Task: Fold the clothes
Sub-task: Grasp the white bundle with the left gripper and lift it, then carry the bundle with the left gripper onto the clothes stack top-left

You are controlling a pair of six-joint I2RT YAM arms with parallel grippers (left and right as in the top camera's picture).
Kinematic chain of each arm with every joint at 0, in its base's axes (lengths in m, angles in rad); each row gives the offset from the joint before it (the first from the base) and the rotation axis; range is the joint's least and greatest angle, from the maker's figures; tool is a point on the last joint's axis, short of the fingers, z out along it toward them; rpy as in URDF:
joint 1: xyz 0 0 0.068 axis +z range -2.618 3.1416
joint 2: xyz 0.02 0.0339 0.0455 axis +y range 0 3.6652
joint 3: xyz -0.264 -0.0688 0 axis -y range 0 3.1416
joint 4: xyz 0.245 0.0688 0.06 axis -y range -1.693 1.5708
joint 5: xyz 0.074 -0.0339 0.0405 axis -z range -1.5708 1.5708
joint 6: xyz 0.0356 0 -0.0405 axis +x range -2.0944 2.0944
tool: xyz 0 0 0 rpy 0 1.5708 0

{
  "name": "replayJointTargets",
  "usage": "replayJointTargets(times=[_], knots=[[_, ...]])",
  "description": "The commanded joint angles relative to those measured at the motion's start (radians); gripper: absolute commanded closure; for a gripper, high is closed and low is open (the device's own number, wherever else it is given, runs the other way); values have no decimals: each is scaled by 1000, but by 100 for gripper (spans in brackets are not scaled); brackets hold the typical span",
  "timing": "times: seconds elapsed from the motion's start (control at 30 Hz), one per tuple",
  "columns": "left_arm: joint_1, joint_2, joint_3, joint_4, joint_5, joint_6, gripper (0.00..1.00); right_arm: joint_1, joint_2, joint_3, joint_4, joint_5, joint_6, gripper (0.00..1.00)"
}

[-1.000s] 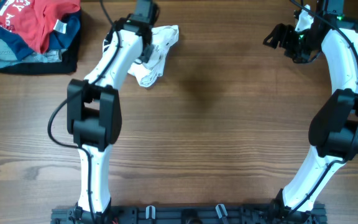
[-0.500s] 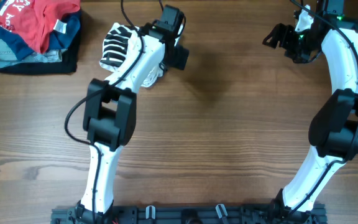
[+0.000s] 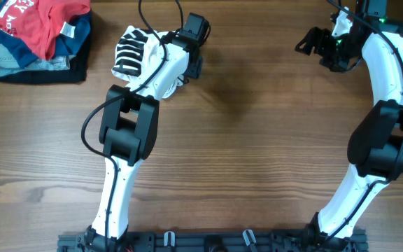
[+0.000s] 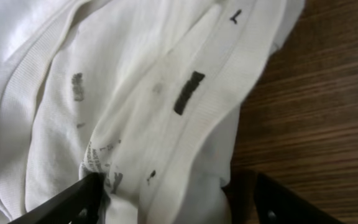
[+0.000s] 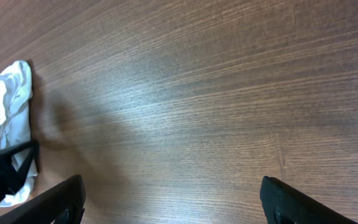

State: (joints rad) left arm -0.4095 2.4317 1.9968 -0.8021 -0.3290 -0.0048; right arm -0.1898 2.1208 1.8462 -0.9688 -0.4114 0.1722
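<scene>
We see the clothes [image 3: 133, 50] bunched at the table's [image 3: 257, 154] far edge, directly under the left gripper [image 4: 176, 202]. Its jaws are apart, straddling the ribbed hem [image 4: 229, 81], not clamped. The right gripper [image 5: 173, 199] is wide apart, empty and well away. We judge the left arm nearer.

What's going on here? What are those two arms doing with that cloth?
The left end effector is down on a crumpled white garment with black stripes at the far side of the table, its fingers spread either side of a bunch of fabric. The right end effector hangs open over bare wood, holding nothing. A pile of other clothes sits in the far left corner.
</scene>
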Motion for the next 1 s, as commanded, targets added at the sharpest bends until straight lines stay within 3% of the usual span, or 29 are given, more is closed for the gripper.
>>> replayJointTargets(times=[0.0, 0.03, 0.1, 0.13, 0.3, 0.47, 0.7, 0.97], knots=[[36, 85, 2, 9, -43, 0, 38, 2, -17, 1, -11, -16, -2, 9], [40, 87, 2, 14, -43, 0, 49, 2, -17, 1, -11, -16, -11, 9], [49, 87, 3, 31, -43, 0, 94, 2, -17, 1, -13, -16, -15, 9], [53, 87, 3, 37, -43, 0, 96, 2, -17, 1, -14, -16, -15, 9], [71, 44, 6, 50, -47, 0, 96, 2, -17, 1, -23, -16, -23, 9], [100, -207, 14, 24, -47, 1, 96, 2, -17, 1, -16, -16, -23, 10], [201, -483, 15, 165, -130, 266, 96, 2, -17, 1, -19, -16, -23, 10], [381, -505, 15, 470, -198, 488, 96, 7, -17, 1, -37, -16, -15, 10]])
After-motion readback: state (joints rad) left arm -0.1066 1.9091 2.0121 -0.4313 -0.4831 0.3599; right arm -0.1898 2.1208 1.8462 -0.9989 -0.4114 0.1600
